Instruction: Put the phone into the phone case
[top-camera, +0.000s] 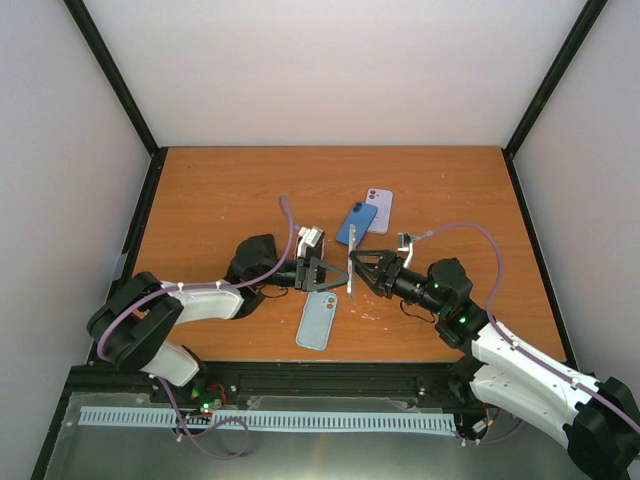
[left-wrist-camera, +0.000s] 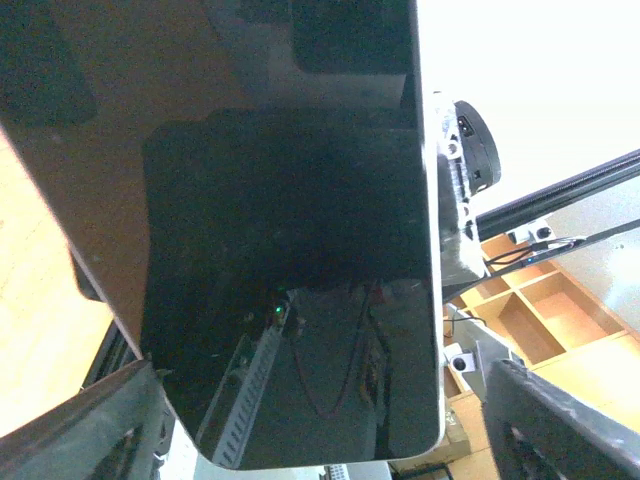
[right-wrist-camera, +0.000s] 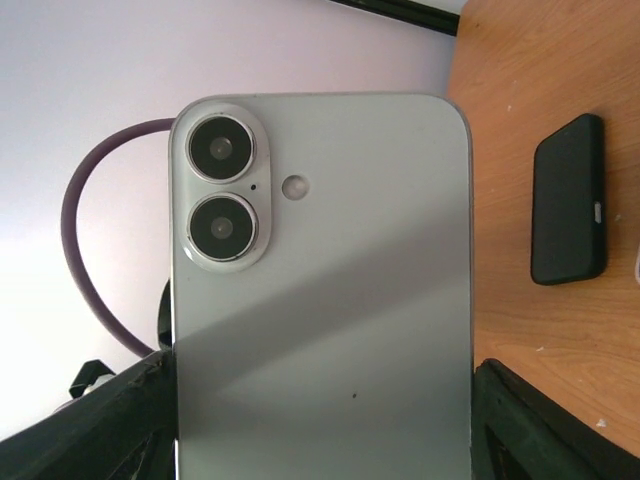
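The right claw (top-camera: 358, 270) clamped the phone (right-wrist-camera: 320, 300) upright, seemingly for handover (left claw (top-camera: 340, 272) spread apart), near the case (top-camera: 317, 320).

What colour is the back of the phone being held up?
Pale silvery green; the phone shows it best in the right wrist view.

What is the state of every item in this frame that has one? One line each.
right end effector: shut on the phone's edges.
left end effector: open, fingers flanking the phone, not gripping.
phone: held on edge above the table, uncased, screen dark.
light blue phone case: flat on the table, untouched.
blue phone: flat, camera side up.
lavender phone or case: flat, camera side up.
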